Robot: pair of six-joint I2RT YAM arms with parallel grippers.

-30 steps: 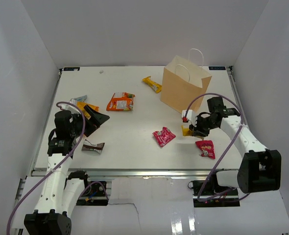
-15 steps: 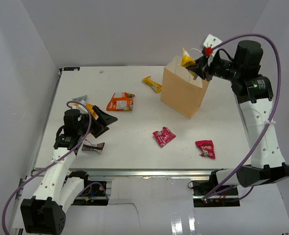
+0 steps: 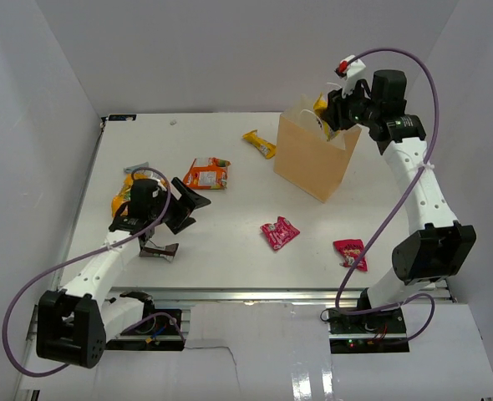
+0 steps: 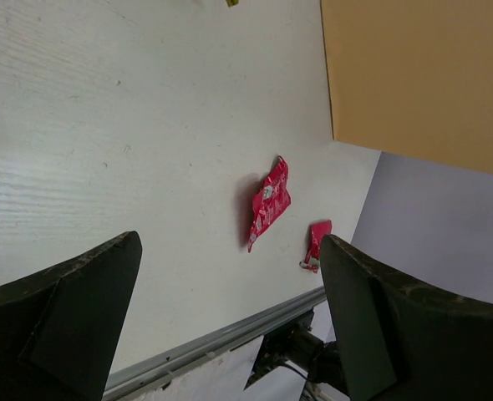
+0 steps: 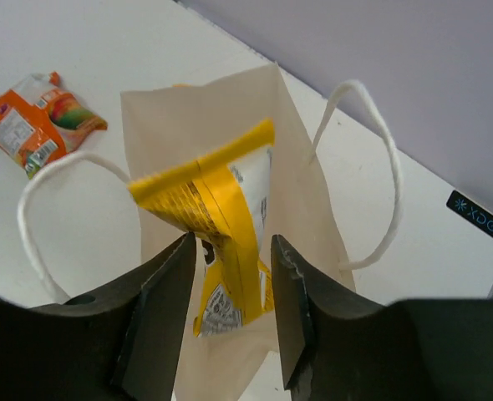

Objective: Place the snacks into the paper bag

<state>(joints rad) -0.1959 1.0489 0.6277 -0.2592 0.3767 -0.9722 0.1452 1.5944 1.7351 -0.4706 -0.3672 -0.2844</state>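
tan paper bag (image 3: 310,164), yellow packet (image 5: 232,203), orange packet (image 3: 206,174), white table (image 3: 230,219)

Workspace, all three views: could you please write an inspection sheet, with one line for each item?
Surface: white table, flat, faint marks.
Job's things: tall tan paper bag upright, far right. Yellow foil packet at its mouth. Orange foil packet, yellow bar, red-pink packet, red packet and brown-and-white packet lie on the table, with further packets near the left arm.
Clutter: nothing seen.
Grippers: left gripper open, empty. Right gripper has its fingers either side of the yellow packet; grip unclear.
Cables: purple cables loop along both arms.
Surroundings: white walls on three sides.
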